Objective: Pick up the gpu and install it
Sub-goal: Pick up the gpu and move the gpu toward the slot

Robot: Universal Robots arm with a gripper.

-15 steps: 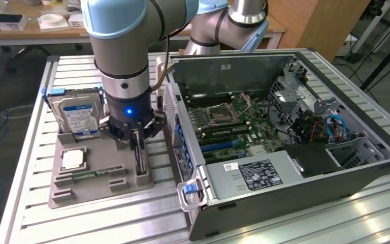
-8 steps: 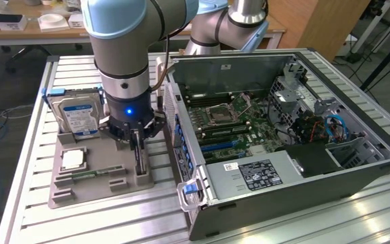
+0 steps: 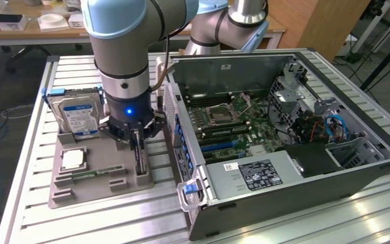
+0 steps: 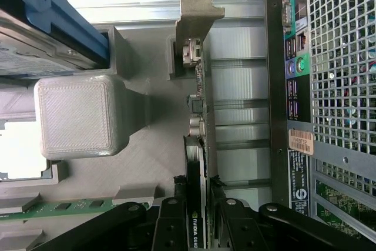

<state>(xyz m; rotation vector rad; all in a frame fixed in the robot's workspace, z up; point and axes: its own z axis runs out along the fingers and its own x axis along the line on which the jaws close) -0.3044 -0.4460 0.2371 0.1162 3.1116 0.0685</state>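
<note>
Exterior view, lower left of the frame: the gpu (image 3: 136,161) stood on its edge in a slot of the grey tray (image 3: 90,193), directly under the gripper (image 3: 136,137) and near the open computer case (image 3: 357,173). A hard drive (image 3: 78,116) stood further up on the same tray. In the wrist view the black fingers (image 4: 170,218) were only a little apart and opening around the thin card, letting it go, at the end away from its silver bracket (image 4: 200,13).
</note>
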